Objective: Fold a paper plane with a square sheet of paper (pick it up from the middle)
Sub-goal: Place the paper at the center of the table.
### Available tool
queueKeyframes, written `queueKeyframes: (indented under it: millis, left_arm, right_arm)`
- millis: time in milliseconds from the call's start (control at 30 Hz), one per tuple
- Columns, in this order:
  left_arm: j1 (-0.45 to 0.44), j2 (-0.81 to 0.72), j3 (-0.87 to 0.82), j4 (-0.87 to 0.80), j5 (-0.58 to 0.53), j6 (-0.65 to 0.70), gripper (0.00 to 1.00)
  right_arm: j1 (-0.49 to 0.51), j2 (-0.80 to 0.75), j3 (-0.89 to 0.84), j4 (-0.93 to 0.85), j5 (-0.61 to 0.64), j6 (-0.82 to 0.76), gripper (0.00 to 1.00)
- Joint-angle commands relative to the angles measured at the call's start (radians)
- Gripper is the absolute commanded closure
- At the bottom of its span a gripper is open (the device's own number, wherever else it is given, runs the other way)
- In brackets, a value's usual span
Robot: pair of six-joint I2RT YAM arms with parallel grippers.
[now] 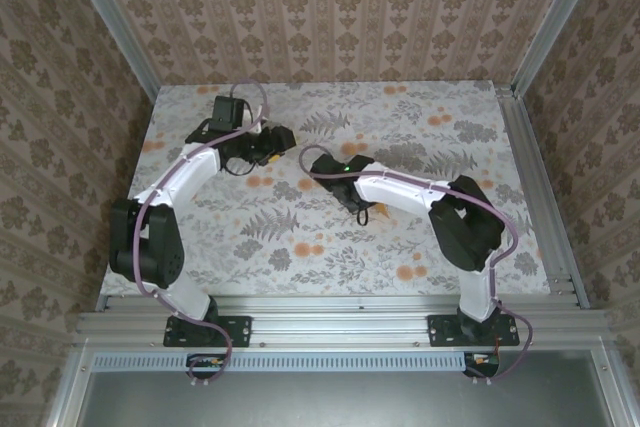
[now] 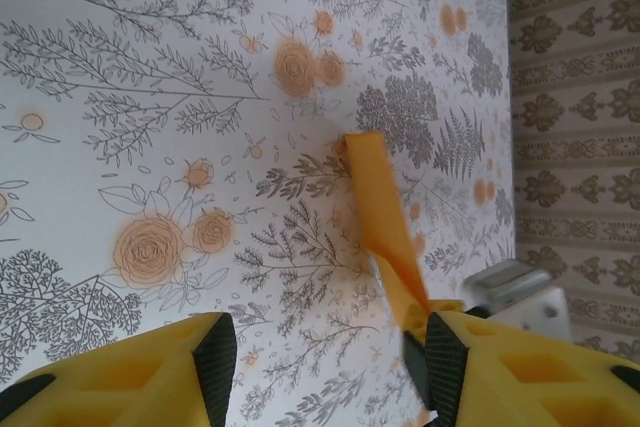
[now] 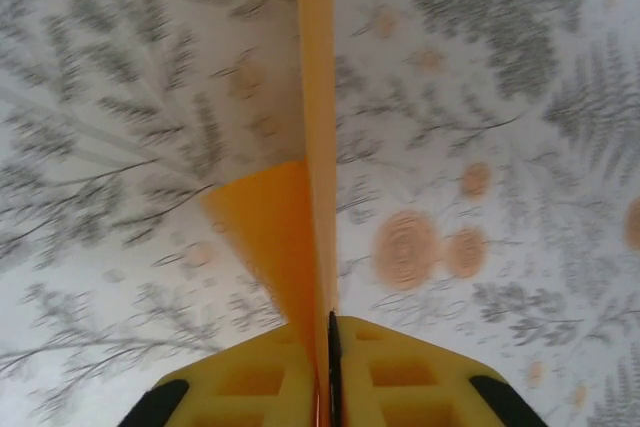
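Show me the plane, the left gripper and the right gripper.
plane [image 2: 375, 197]: left wrist view, middle of the orange strip.
left gripper [image 2: 317, 349]: left wrist view, midway between open fingertips.
right gripper [image 3: 325, 347]: right wrist view, seam where fingertips pinch the plane.

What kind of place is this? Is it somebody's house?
Probably a small robot test booth, not a house: wallpapered walls, metal rails, a flowery table with two robot arms bolted on.

Lab-type robot test cell w/ alu frame, damask-papered walls, floral-print tabletop, L arm + R arm bolted on.
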Motion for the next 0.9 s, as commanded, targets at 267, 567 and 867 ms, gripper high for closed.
queueKeyframes:
  millis: [267, 567, 867]
  left_arm:
    - [0.013, -0.029, -0.033, -0.028, 0.078, 0.039, 0.44]
    - [-0.100, 0.022, -0.034, 0.009, 0.028, 0.029, 0.45]
    - [-0.352, 0.238, 0.114, 0.015, -0.126, 0.063, 0.57]
  right_arm:
    - [-0.037, -0.140, -0.127, 0.280, -0.497, 0.059, 0.49]
    - [-0.251, -0.377, -0.329, 0.322, -0.658, 0.067, 0.46]
    - [-0.453, -0.431, -0.482, 0.420, -0.801, 0.072, 0.44]
